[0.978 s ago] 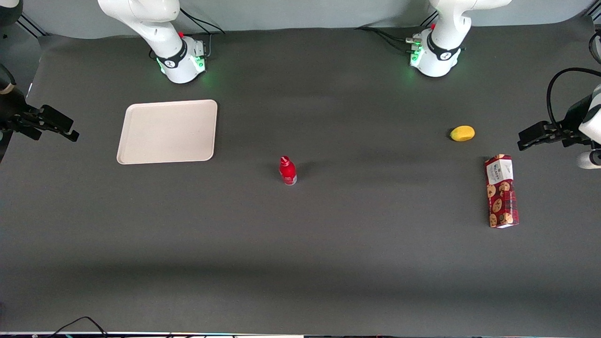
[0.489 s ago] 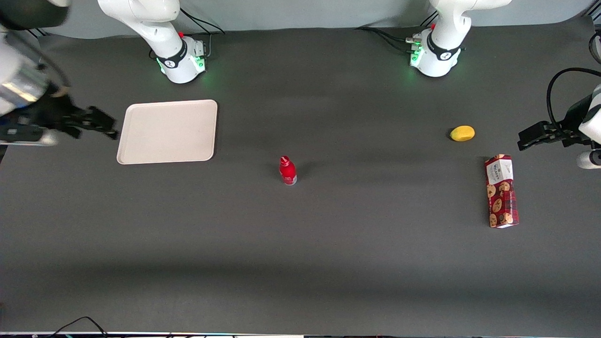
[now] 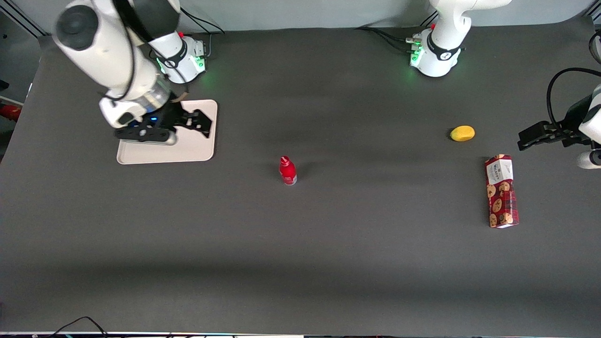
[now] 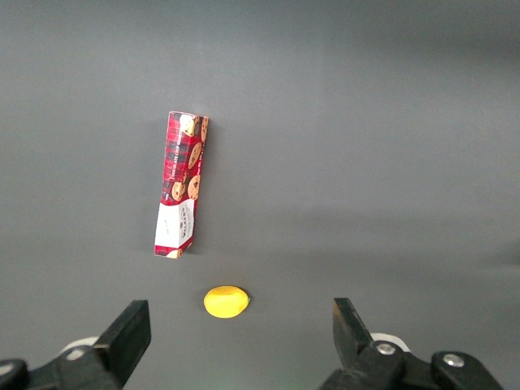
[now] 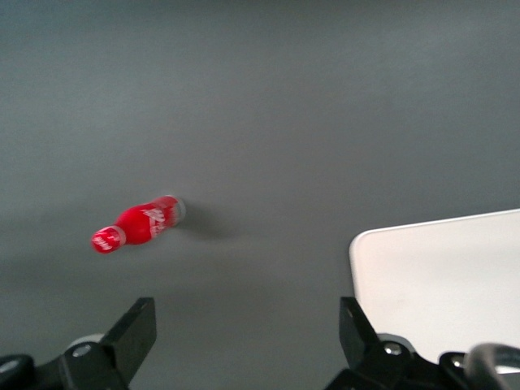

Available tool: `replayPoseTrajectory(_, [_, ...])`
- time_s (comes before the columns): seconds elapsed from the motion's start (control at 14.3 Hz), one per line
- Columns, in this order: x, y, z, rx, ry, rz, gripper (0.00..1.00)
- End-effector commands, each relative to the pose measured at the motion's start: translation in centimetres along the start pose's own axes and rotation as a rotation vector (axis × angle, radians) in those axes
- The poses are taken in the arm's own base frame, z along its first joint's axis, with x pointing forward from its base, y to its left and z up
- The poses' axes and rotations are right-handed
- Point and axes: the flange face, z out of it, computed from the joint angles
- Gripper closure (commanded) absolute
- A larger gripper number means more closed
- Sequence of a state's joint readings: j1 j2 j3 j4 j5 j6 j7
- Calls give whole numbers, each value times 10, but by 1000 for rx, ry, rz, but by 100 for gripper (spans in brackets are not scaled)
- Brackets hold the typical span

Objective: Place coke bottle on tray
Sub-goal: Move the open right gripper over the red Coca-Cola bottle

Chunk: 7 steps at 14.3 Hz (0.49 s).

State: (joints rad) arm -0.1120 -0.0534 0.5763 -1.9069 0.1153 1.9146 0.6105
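The coke bottle [image 3: 287,170], small and red with a red cap, stands upright on the dark table near its middle. It also shows in the right wrist view [image 5: 138,223]. The beige tray [image 3: 197,145] lies flat toward the working arm's end of the table, and one rounded corner of it shows in the right wrist view [image 5: 439,276]. My gripper [image 3: 206,126] hangs above the tray's edge nearest the bottle, open and empty [image 5: 246,317]. It is well apart from the bottle.
A yellow lemon-like fruit [image 3: 462,133] and a red cookie box [image 3: 501,191] lie toward the parked arm's end of the table; both show in the left wrist view, the fruit [image 4: 225,301] and the box [image 4: 180,184]. The two arm bases [image 3: 183,58] stand at the table's back edge.
My right arm has swung in from the table's end and now hangs over the tray, pointing almost straight down. The bottle, tray, fruit and box have not moved.
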Motion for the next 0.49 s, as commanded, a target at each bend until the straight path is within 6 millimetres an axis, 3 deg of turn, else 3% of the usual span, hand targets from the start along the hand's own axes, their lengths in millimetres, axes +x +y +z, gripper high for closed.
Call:
replayPoseTrajectory(0.0, [-27, -45, 26, 49, 3, 74, 0])
replayPoseTrajectory(0.21, [-40, -78, 45, 80, 16, 137, 0])
replayPoseTrajectory(0.42, [-67, -113, 71, 1, 88, 134, 0])
